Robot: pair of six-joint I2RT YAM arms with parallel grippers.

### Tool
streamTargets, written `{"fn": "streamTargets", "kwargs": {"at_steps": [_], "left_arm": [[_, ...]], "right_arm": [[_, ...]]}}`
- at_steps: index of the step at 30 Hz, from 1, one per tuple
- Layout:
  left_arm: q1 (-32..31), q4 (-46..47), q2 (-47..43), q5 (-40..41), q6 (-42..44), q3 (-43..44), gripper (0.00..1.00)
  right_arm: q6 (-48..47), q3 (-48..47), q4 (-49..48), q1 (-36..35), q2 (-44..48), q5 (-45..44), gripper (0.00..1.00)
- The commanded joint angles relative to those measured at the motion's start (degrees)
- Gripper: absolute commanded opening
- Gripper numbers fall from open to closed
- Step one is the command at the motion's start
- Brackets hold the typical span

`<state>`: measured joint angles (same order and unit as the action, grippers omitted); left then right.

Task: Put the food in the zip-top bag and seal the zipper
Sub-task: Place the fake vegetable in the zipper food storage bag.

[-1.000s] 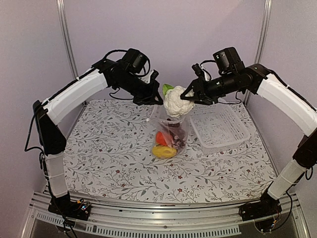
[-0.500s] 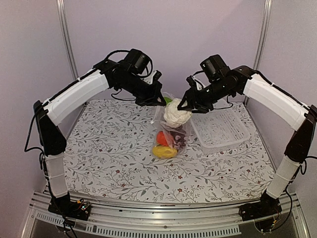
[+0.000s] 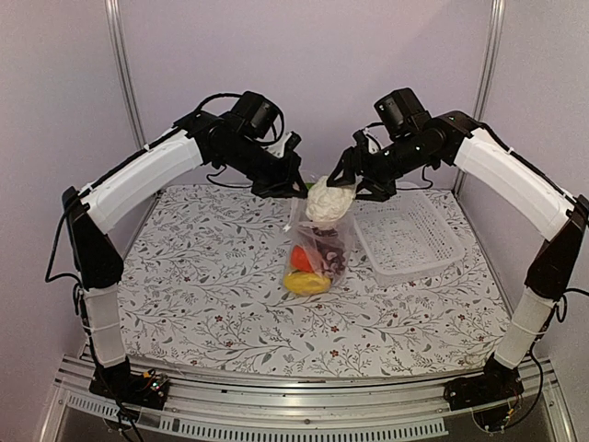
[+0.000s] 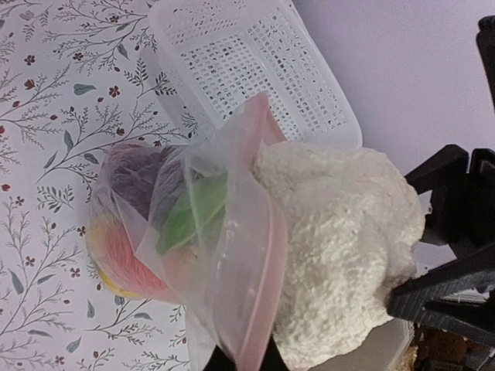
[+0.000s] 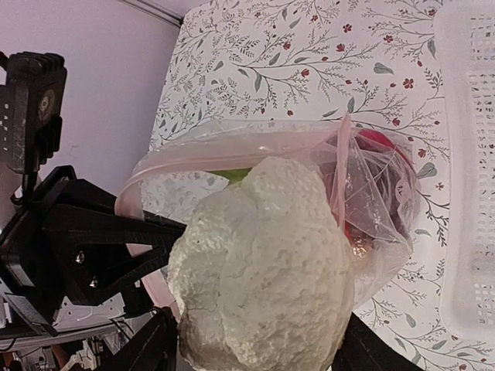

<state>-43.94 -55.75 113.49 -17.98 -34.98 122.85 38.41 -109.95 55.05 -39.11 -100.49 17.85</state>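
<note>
Robot test cell in a lab.
2 black-and-white robot arms, the left arm [image 3: 138, 180] and the right arm [image 3: 515, 180], stand bolted to an aluminium rail [image 3: 304, 382] at the near edge. Bare lilac walls [image 3: 368, 55] and a metal frame post [image 3: 120, 55] box in the floral tablecloth [image 3: 202, 285]. The toy cauliflower [image 3: 329, 203] is the object being handled.
</note>
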Motion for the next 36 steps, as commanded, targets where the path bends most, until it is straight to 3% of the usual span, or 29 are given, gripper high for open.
{"fn": "streamTargets", "kwargs": {"at_steps": [1,5,11,14,17,20,24,28,32,36], "left_arm": [[-0.97,-0.33,-0.71,0.90,1.01,0.19,0.06],[-0.99,-1.82,-1.30,1.82,1.06,0.40,0.14],[-1.23,-5.30,-4.25,2.34,1.15,-3.15,0.14],[-1.81,-7.55,-5.63,2.98,1.34,-3.76,0.14],[-2.22,-7.84,-6.27,3.34,1.33,-4.05,0.10],[-2.40,-7.62,-5.06,2.41,1.30,-3.23,0.00],[-2.63,-7.85,-2.68,2.70,1.24,-0.30,0.00],[-2.64,-8.58,-1.81,5.43,1.14,2.45,0.00],[-2.64,-8.27,-1.29,4.72,1.27,3.96,0.00],[-2.67,-8.06,-0.80,3.77,1.55,3.47,0.00]], "right_arm": [[0.74,-2.63,-0.19,-0.53,-1.00,3.59,0.66],[-0.19,-1.71,1.55,-0.53,0.04,1.96,0.63],[-1.26,1.79,0.52,-0.52,1.25,1.88,0.44],[-1.32,1.14,0.47,-0.52,1.47,1.20,0.41],[-1.32,0.26,0.48,-0.45,1.61,1.34,0.38],[-0.98,0.22,-0.76,-0.60,1.37,4.38,0.32],[0.21,-0.65,-2.69,-0.62,0.87,9.35,0.25],[0.14,-1.65,-0.89,-0.70,-0.86,11.05,0.24],[-1.97,-1.41,4.68,-0.96,-4.07,5.04,0.26],[-2.40,-1.25,3.95,-0.97,-4.86,0.99,0.37]]}}
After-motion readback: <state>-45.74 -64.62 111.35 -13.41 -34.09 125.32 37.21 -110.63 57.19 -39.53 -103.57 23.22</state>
